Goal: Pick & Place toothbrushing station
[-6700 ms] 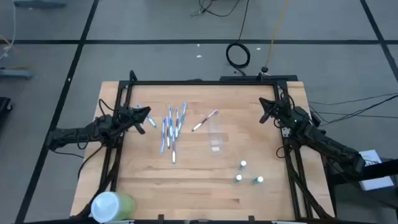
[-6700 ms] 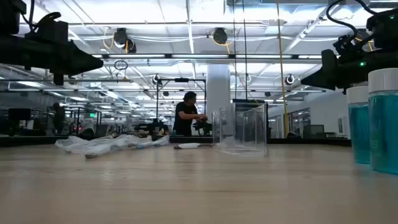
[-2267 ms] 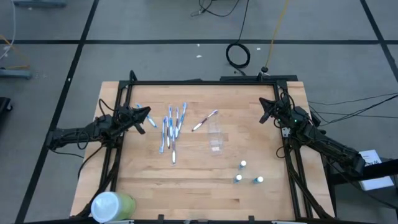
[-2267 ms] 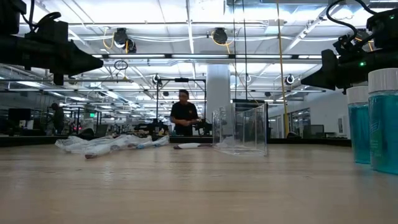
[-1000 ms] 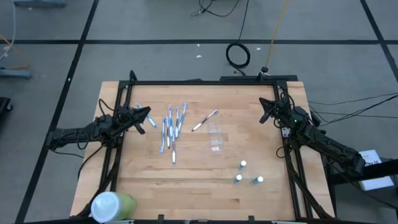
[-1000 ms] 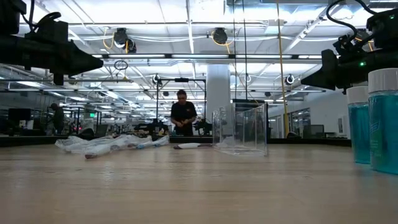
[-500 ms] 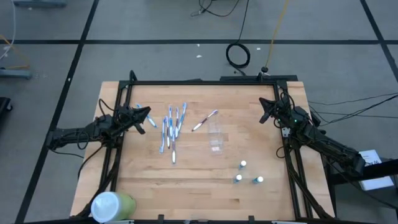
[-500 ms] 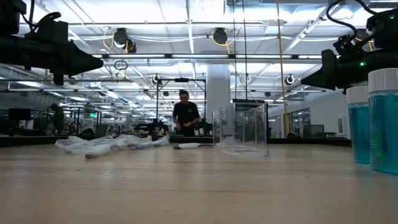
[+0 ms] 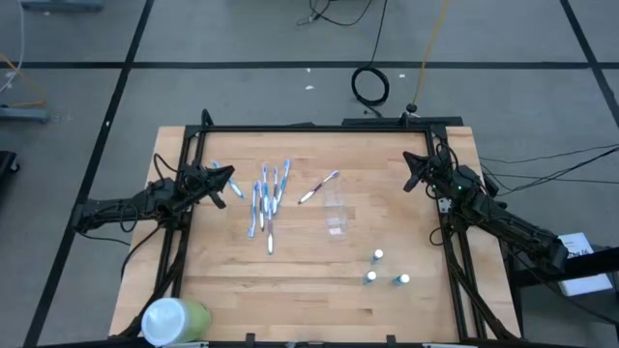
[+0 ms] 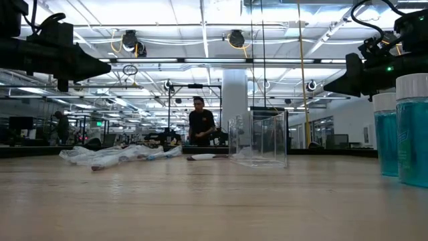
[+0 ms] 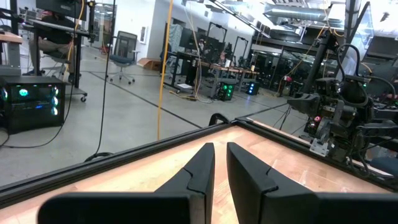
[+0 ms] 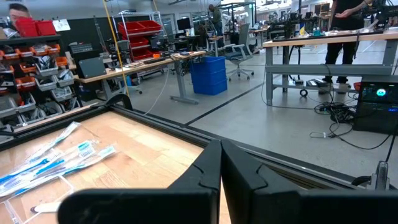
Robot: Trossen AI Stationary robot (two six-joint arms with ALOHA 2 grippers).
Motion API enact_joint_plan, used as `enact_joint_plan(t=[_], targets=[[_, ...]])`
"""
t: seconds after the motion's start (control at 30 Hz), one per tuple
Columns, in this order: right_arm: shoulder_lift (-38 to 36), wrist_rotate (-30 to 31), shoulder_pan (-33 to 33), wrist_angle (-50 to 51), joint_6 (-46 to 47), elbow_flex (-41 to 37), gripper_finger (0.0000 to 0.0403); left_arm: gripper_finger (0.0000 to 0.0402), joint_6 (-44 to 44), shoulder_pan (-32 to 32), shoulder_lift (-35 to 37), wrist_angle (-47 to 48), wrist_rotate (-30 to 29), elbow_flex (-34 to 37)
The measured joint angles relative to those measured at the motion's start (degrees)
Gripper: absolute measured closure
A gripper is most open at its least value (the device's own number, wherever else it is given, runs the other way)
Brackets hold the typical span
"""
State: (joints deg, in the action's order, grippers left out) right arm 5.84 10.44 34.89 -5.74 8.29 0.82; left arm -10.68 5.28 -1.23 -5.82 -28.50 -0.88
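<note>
Several thin blue-and-white toothbrushes [image 9: 266, 198] lie flat on the wooden table, left of centre; they also show in the right wrist view [image 12: 50, 162]. A pinkish-purple brush [image 9: 319, 187] lies beside a small clear plastic cup [image 9: 336, 213], which lies on its side [image 10: 261, 137]. Three white-capped tubes [image 9: 382, 271] stand upright at the near right [image 10: 408, 120]. My left gripper [image 9: 227, 176] hovers at the table's left edge, its fingers [image 11: 205, 165] all but closed, empty. My right gripper [image 9: 411, 179] hovers at the right edge, shut and empty [image 12: 219, 149].
A large pale-green cylindrical container [image 9: 176, 319] stands at the table's near left corner. A black frame [image 9: 319, 127] runs along the far edge and both sides. A person [image 10: 199, 124] stands far behind the table. Bare wood lies along the near edge [image 9: 290, 300].
</note>
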Motion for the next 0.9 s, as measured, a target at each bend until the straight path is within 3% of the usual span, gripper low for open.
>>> enact_joint_plan(t=[0.9], targets=[[0.0,0.0,0.0,-1.9,0.0,0.0,0.0403,0.0355,0.0,0.0,0.0,0.0,0.0,0.0]])
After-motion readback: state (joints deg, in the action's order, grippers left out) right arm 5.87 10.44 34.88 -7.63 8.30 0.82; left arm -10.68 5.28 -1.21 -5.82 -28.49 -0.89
